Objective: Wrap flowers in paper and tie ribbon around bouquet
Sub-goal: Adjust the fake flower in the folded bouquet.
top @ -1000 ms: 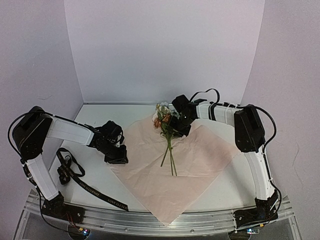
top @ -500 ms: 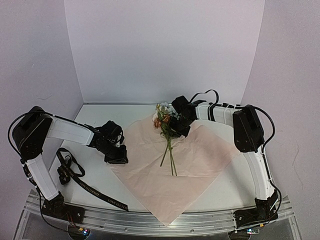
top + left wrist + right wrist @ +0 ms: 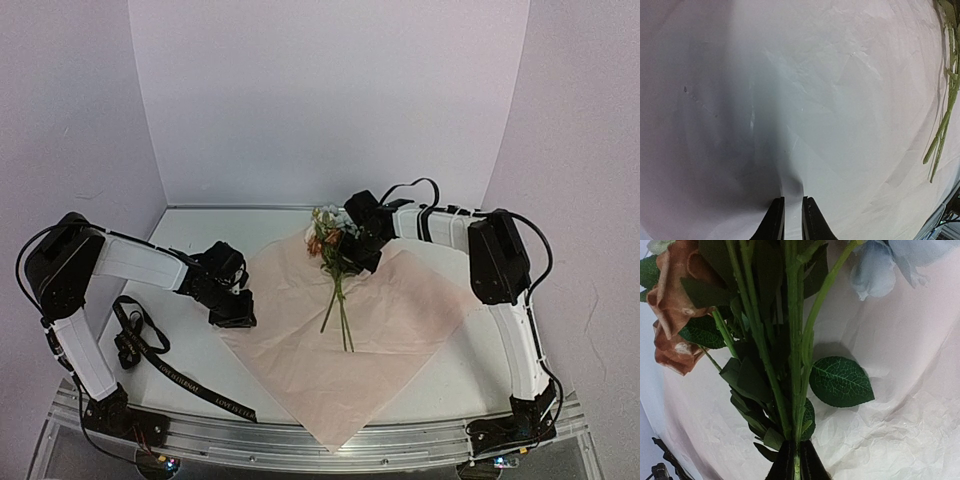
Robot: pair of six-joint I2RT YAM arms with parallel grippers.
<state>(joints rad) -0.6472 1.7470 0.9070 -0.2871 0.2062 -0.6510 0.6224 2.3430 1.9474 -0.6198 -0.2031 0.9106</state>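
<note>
The pale pink paper (image 3: 370, 340) lies flat as a diamond in the middle of the table. On it lie the flowers (image 3: 328, 240), blooms toward the back and thin stems pointing to the front. My right gripper (image 3: 355, 252) is shut on the flowers' stems just below the leaves; in the right wrist view a green stem sits between the gripper's (image 3: 796, 445) tips, with rust blooms (image 3: 675, 295) at upper left. My left gripper (image 3: 236, 312) is at the paper's left corner, and in the left wrist view its tips are slightly apart over the paper (image 3: 840, 100) with nothing between them. The black ribbon (image 3: 150, 352) lies loose at left.
The white table (image 3: 220, 225) is boxed in by pale walls at the back and sides. A metal rail (image 3: 300, 440) runs along the front edge, where the paper's near corner reaches. The ribbon's looped end lies close to the left arm's base.
My right gripper has closed onto the flower stems and shifted very slightly. The left arm, paper and ribbon have not moved.
</note>
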